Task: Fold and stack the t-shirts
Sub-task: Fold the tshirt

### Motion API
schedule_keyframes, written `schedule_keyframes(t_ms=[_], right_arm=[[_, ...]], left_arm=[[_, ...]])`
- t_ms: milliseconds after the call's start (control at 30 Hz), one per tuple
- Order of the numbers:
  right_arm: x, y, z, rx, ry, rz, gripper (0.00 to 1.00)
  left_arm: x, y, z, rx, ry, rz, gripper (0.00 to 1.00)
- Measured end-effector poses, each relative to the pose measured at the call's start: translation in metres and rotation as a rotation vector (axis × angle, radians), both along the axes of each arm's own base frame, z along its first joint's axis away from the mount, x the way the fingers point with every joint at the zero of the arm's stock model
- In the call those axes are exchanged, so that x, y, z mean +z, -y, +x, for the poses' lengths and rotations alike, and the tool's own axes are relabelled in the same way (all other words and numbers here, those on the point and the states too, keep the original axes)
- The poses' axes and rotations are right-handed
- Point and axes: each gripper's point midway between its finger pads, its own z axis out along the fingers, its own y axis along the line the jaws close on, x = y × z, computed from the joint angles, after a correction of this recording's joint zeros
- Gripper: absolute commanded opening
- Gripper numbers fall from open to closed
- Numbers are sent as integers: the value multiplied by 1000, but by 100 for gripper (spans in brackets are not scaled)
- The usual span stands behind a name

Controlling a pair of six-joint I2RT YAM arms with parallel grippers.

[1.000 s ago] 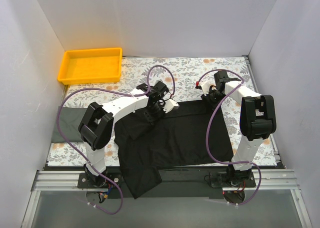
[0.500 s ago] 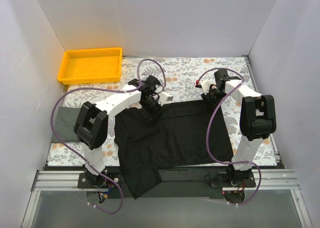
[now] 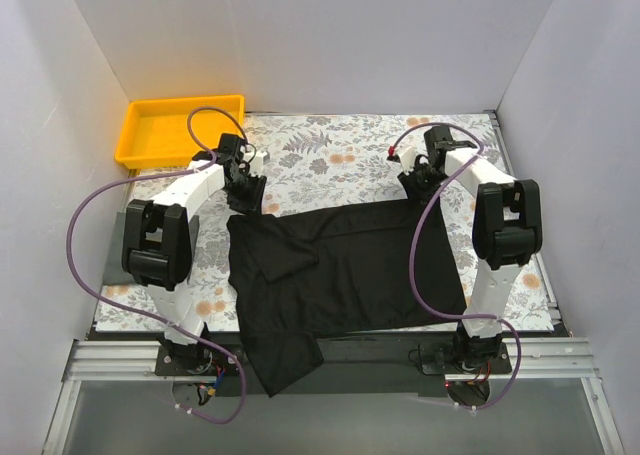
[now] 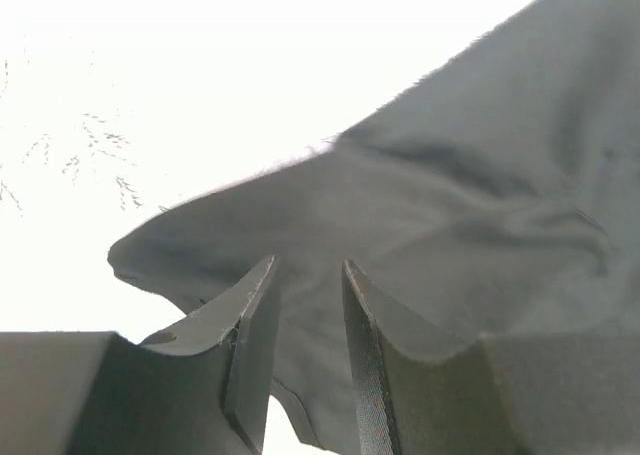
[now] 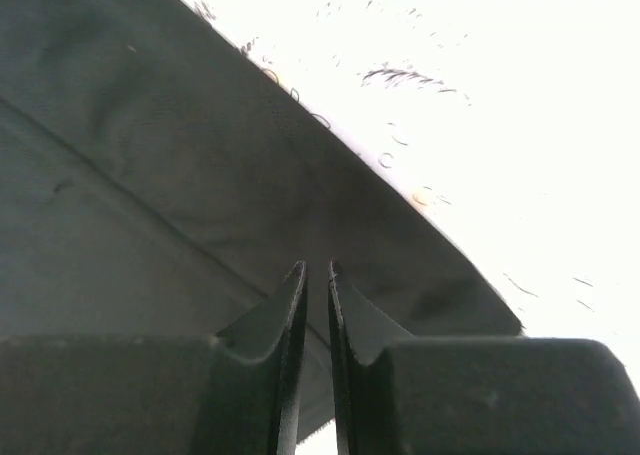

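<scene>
While the black t-shirt [image 3: 350, 265] lies mostly spread across the middle of the table [image 3: 330, 155], one flap turned in at its left and a tail over the near edge, you have barely begun the fold, and a folded grey cloth lies at the left of the table. Your right gripper [image 3: 417, 182] looks clenched on the far right corner; the left gripper [image 3: 246, 190] sits at the far left corner, jaws slightly parted, grasp impossible to tell.
</scene>
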Motion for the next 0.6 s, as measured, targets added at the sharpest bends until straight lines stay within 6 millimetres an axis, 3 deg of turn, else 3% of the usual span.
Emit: schedule_keyframes(t_ms=[167,267,600], right_arm=[[-31,6,-6,-11,-76,-41,19],[-34,10,-5,-16,-66,-64,19],[-35,17,-9,-25,-24,-91,19]], left_arm=[[-34,-17,-7,52,-48,44,29],[-54,-30,-19,74,-90,89,29],[-58,-44,-18,95,-69,123,29]])
